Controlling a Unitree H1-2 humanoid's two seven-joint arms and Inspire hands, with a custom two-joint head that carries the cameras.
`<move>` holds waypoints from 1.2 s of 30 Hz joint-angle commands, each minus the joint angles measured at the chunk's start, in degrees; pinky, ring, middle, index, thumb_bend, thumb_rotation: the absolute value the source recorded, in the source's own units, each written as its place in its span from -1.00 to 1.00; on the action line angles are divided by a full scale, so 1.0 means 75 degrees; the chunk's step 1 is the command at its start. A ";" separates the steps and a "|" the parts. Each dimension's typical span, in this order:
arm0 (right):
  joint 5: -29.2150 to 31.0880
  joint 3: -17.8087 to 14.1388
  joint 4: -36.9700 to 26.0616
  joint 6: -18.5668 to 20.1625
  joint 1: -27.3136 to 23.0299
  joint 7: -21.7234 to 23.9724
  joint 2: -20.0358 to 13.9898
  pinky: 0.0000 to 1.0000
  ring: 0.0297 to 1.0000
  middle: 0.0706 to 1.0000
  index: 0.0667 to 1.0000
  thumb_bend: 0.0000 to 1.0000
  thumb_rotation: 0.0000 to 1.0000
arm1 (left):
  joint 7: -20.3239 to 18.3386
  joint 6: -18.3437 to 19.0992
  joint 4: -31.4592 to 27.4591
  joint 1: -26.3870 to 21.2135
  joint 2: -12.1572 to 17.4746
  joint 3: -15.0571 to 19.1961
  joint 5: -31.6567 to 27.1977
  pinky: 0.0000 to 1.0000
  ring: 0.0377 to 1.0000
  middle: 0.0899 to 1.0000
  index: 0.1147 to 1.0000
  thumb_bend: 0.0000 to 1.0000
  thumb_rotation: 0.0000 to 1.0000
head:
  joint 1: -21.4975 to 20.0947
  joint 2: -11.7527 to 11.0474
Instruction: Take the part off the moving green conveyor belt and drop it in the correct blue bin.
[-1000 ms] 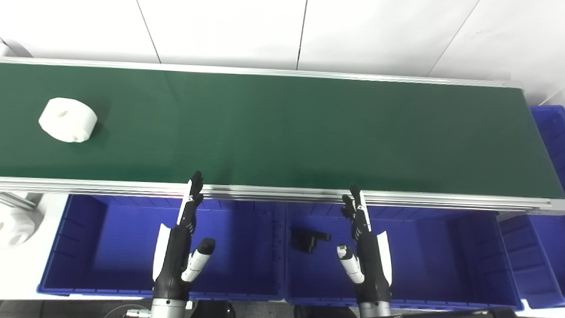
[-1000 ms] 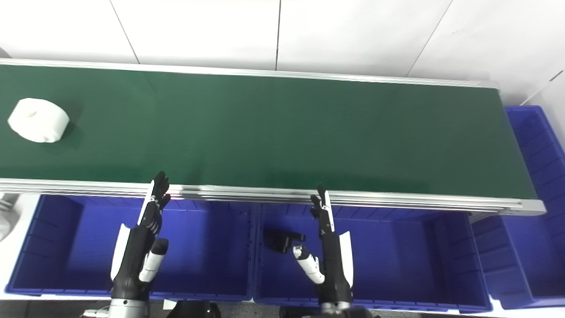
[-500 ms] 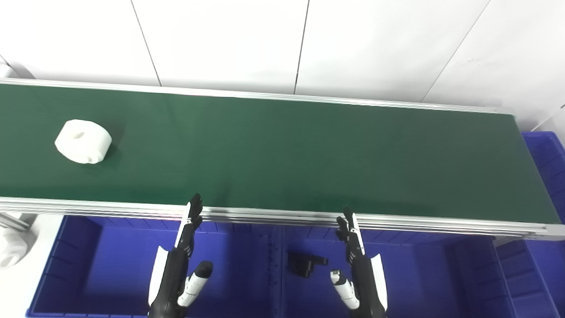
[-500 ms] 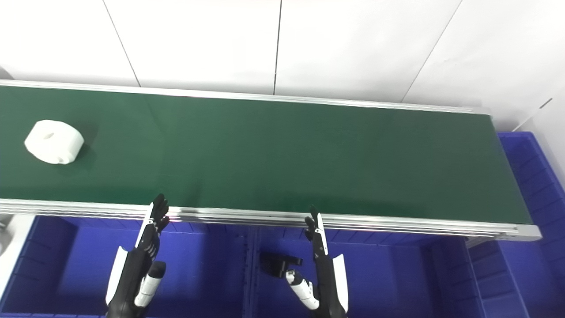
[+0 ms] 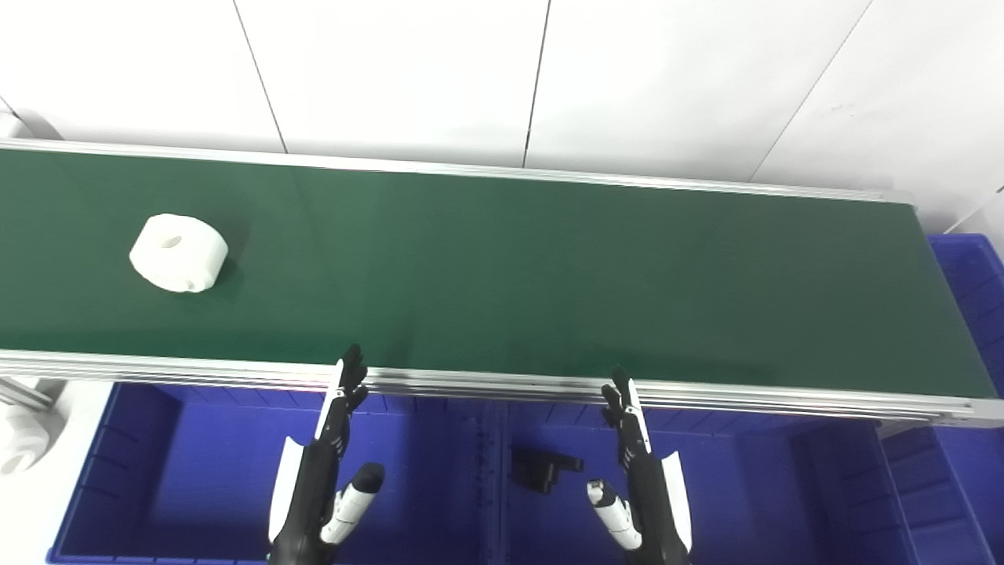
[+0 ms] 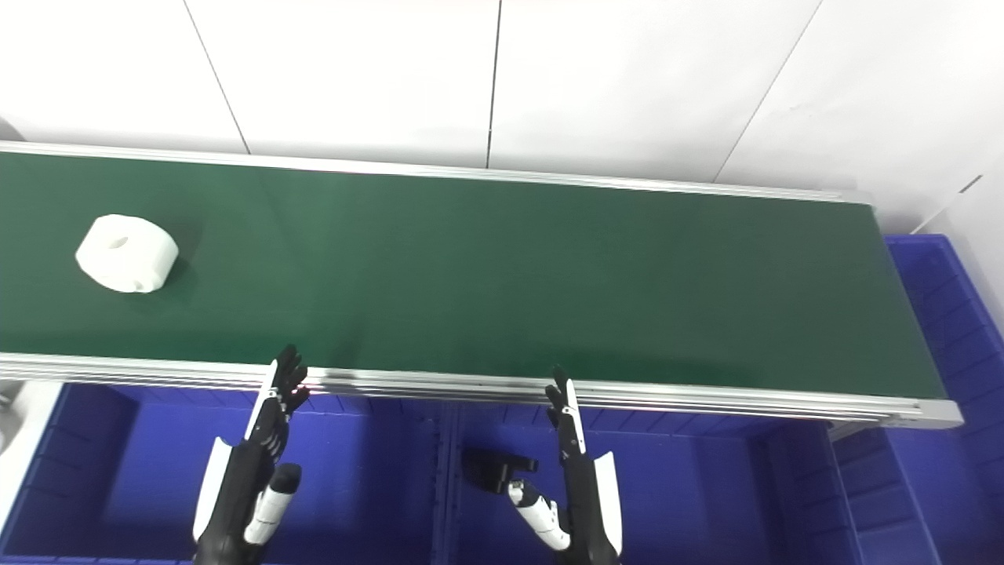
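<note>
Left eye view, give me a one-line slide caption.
White part rides the green conveyor belt while left hand and right hand wait open above blue bins.

Belt (image 5: 549,267) is lying bare from centre out to 3 o'clock; the only thing sitting on it is the white part (image 5: 179,253) at 9 o'clock. Metal rail (image 5: 486,384) is running along the belt's near edge, standing between both hands and the belt. Left hand (image 5: 321,486) and right hand (image 5: 643,490) are hovering, fingers spread, over the bins (image 5: 196,463), well apart. A black piece (image 5: 541,471) is lying in the right-hand bin, beside the right hand.
</note>
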 commanded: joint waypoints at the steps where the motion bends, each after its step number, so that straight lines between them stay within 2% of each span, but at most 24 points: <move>1: 0.0106 0.0013 -0.0109 -0.0429 0.0048 -0.0002 -0.0096 0.89 0.94 1.00 1.00 0.78 0.92 | 0.0108 -0.0357 -0.0072 0.0058 -0.0100 -0.0094 0.0094 0.84 0.93 1.00 0.96 0.71 0.95 | 0.0157 -0.0126; 2: 0.0129 0.0012 -0.0099 -0.0429 0.0050 0.0001 -0.0121 0.89 0.95 1.00 1.00 0.80 0.93 | 0.0118 -0.0376 -0.0049 0.0062 -0.0112 -0.0103 0.0134 0.82 0.93 1.00 0.96 0.71 0.95 | 0.0157 -0.0126; 3: 0.0150 0.0007 -0.0063 -0.0429 0.0045 -0.0027 -0.0169 0.89 0.95 1.00 1.00 0.80 0.93 | 0.0155 -0.0414 0.0019 0.0047 -0.0129 -0.0127 0.0215 0.81 0.93 1.00 0.96 0.71 0.95 | 0.0420 -0.0298; 6: 0.0317 0.0043 0.0076 -0.0429 -0.0024 -0.0104 -0.0348 0.94 0.97 1.00 1.00 0.83 0.92 | 0.0293 -0.0472 0.0247 -0.0003 -0.0214 -0.0218 0.0354 0.74 0.91 0.97 0.93 0.68 0.92 | 0.0784 -0.0531; 10: 0.0344 0.0068 0.0277 -0.0430 -0.0152 -0.0286 -0.0534 0.92 0.97 1.00 1.00 0.81 0.93 | 0.0532 -0.0482 0.0536 -0.0108 -0.0282 -0.0383 0.0468 0.76 0.91 0.95 0.90 0.70 0.92 | 0.1201 -0.0755; 14: 0.0403 0.0067 0.0419 -0.0430 -0.0255 -0.0338 -0.0687 0.94 0.98 1.00 1.00 0.80 0.95 | 0.0849 -0.0485 0.0768 -0.0241 -0.0328 -0.0555 0.0618 0.76 0.88 0.91 0.84 0.71 0.93 | 0.1448 -0.0880; 18: 0.0622 0.0131 0.0561 -0.0430 -0.0374 -0.0335 -0.0839 1.00 1.00 1.00 1.00 0.80 0.92 | 0.1224 -0.0487 0.0985 -0.0376 -0.0323 -0.0743 0.0728 0.65 0.80 0.85 0.77 0.72 0.90 | 0.1645 -0.1012; 23: 0.0779 0.0159 0.0657 -0.0430 -0.0467 -0.0339 -0.0919 1.00 1.00 1.00 1.00 0.78 0.88 | 0.1451 -0.0487 0.1121 -0.0502 -0.0301 -0.0911 0.0632 0.56 0.75 0.81 0.74 0.70 0.82 | 0.1861 -0.0961; 26: 0.0779 0.0165 0.0628 -0.0430 -0.0472 -0.0318 -0.0904 1.00 1.00 1.00 1.00 0.80 0.88 | 0.1462 -0.0487 0.1100 -0.0564 -0.0162 -0.1007 0.0560 0.53 0.73 0.79 0.72 0.60 0.60 | 0.1888 -0.0886; 27: 0.0787 0.0170 0.0605 -0.0430 -0.0465 -0.0298 -0.0892 1.00 1.00 1.00 1.00 0.79 0.88 | 0.1453 -0.0487 0.1065 -0.0582 -0.0088 -0.1049 0.0568 0.51 0.73 0.80 0.73 0.56 0.45 | 0.1896 -0.0858; 29: 0.0777 0.0183 0.0572 -0.0430 -0.0461 -0.0279 -0.0866 1.00 1.00 1.00 1.00 0.79 0.88 | 0.1399 -0.0485 0.0928 -0.0586 -0.0006 -0.1056 0.0607 0.47 0.71 0.79 0.73 0.57 0.36 | 0.1908 -0.0787; 31: 0.0736 0.0190 0.0557 -0.0430 -0.0468 -0.0286 -0.0827 1.00 1.00 1.00 1.00 0.80 0.88 | 0.1263 -0.0477 0.0711 -0.0586 0.0057 -0.1036 0.0526 0.44 0.69 0.77 0.70 0.59 0.14 | 0.1918 -0.0715; 33: 0.0727 0.0180 0.0532 -0.0429 -0.0465 -0.0246 -0.0779 1.00 1.00 1.00 1.00 0.80 0.88 | 0.1065 -0.0410 0.0291 -0.0596 0.0156 -0.0971 0.0592 0.42 0.68 0.75 0.66 0.62 0.00 | 0.1909 -0.0646; 35: 0.0660 0.0199 0.0519 -0.0429 -0.0493 -0.0262 -0.0762 1.00 1.00 1.00 1.00 0.76 0.89 | 0.0629 -0.0011 -0.0606 -0.0729 0.0458 -0.0901 0.0996 0.34 0.66 0.74 0.63 0.76 -0.15 | 0.1907 -0.0592; 36: 0.0637 0.0199 0.0513 -0.0429 -0.0504 -0.0251 -0.0738 1.00 1.00 1.00 1.00 0.76 0.89 | 0.0290 0.0369 -0.1189 -0.0863 0.0633 -0.0829 0.1326 0.35 0.67 0.74 0.63 0.79 -0.16 | 0.1907 -0.0564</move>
